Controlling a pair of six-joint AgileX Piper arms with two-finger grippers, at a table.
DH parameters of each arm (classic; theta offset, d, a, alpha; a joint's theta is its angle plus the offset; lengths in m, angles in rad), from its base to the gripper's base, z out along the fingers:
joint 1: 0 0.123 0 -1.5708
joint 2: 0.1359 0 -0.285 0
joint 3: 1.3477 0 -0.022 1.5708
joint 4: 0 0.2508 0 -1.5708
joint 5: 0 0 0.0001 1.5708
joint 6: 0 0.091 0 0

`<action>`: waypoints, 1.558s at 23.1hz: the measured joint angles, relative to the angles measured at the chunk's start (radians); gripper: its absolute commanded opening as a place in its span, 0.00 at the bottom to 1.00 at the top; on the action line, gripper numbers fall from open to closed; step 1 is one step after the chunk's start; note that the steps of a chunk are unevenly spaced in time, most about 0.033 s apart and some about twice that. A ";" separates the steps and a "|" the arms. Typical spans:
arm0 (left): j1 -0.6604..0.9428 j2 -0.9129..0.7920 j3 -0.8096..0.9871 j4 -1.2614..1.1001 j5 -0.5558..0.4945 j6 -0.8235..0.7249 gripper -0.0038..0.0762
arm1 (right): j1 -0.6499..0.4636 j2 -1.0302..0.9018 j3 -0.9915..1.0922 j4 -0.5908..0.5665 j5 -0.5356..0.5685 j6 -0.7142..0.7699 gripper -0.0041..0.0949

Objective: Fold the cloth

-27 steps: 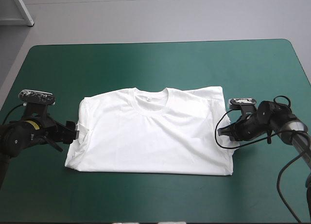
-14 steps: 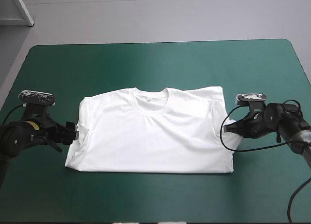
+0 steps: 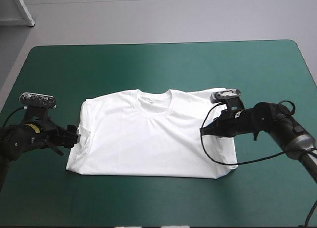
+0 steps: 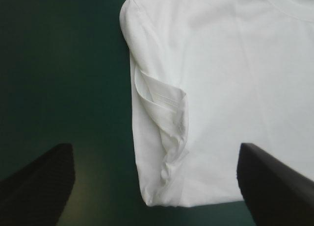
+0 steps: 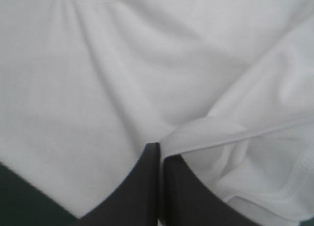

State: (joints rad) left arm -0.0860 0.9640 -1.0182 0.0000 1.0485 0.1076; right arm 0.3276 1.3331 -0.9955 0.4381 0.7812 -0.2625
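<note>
The right gripper (image 5: 157, 148), black fingers pinched all but together on the right edge of the T-shirt (image 3: 148, 139), has moved inward and now drags that edge over the chest. The left gripper (image 3: 73, 133) stands spread wide and empty beside the left sleeve. The T-shirt lies flat in the middle of the table (image 3: 148, 60), collar toward the far edge, so the first side fold seems under way.

I see bare teal-green table cover (image 3: 158, 65) along the far and near edges and all corners; only the flat white short-sleeved T-shirt (image 3: 148, 139) fills the middle.
</note>
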 measured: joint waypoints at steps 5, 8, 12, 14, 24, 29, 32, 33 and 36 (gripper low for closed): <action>0.000 0.000 0.000 0.000 0.001 0.000 0.86 | 0.093 0.052 0.000 0.006 -0.011 -0.005 0.38; 0.000 0.000 0.000 0.000 0.010 0.000 0.86 | 0.105 0.112 0.000 0.006 -0.044 -0.008 0.81; 0.000 0.000 0.000 0.000 0.015 0.000 0.86 | 0.105 0.114 -0.027 -0.013 -0.046 0.007 0.77; 0.000 0.000 0.000 0.000 0.021 0.000 0.86 | 0.105 0.093 -0.063 -0.054 0.030 0.048 0.73; 0.000 0.000 0.000 0.073 0.195 0.000 0.86 | 0.105 -0.332 -0.087 -0.216 0.416 0.276 0.67; 0.000 0.043 0.060 0.083 0.182 -0.005 0.83 | 0.105 -0.438 -0.089 -0.216 0.437 0.311 0.65; 0.000 0.110 0.113 0.081 0.129 -0.005 0.78 | 0.105 -0.440 -0.062 -0.216 0.435 0.308 0.65; 0.000 0.137 0.131 0.081 0.109 -0.006 0.76 | 0.105 -0.440 -0.040 -0.222 0.435 0.308 0.65; 0.000 0.215 0.171 0.081 0.051 -0.008 0.72 | 0.105 -0.440 0.013 -0.261 0.434 0.306 0.65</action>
State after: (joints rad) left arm -0.0860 1.1794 -0.8477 0.0811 1.0999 0.1001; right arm 0.4321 0.8933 -0.9821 0.1769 1.2157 0.0440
